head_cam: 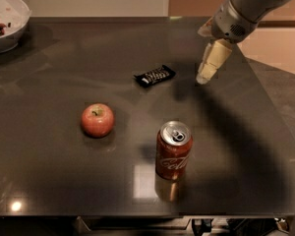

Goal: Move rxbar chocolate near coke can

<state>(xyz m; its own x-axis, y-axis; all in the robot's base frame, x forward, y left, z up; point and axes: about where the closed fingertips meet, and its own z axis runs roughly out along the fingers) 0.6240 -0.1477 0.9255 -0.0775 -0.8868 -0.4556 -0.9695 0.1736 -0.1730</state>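
Note:
The rxbar chocolate (155,75) is a small flat black bar with white lettering, lying on the dark table top (49,176) past its middle. The coke can (173,150) is red with a silver top and stands upright nearer the front, right of centre. My gripper (204,77) hangs from the arm at the upper right, above the table and a short way right of the bar, touching nothing. The bar and the can are well apart.
A red apple (97,119) sits left of the can. A white bowl (5,21) with food stands at the far left corner. The table's right edge runs just beyond the arm.

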